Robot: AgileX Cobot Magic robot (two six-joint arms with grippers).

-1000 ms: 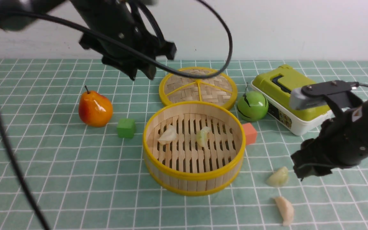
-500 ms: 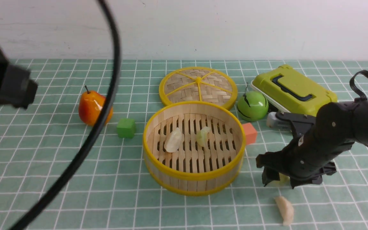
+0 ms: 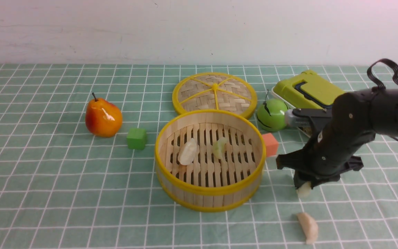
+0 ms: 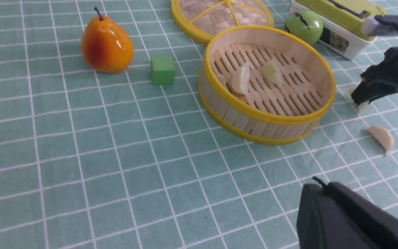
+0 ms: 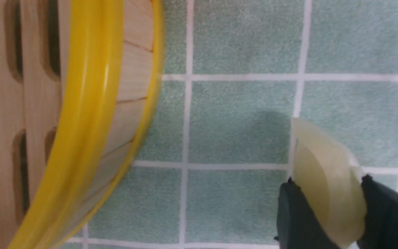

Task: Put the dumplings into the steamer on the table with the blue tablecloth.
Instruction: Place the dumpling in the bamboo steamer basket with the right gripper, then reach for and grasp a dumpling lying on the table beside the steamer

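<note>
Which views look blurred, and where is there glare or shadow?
Front view: sharp, even light, with a white glare spot on the pear. Right wrist view: close and soft, the steamer rim smeared; the held dumpling casts a faint shadow on the cloth. Left wrist view: mostly sharp.

A staged test tabletop: teal checked tablecloth (image 3: 47, 193) against a bare white wall (image 3: 116, 31), with a toy pear (image 3: 103, 117) and green block (image 3: 136, 138).

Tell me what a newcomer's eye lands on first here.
The yellow-rimmed steamer sits mid-table, a white dumpling and a greenish dumpling inside. Right of it, the right hand pinches a pale dumpling, and a last dumpling lies loose on the cloth nearer the camera.
</note>
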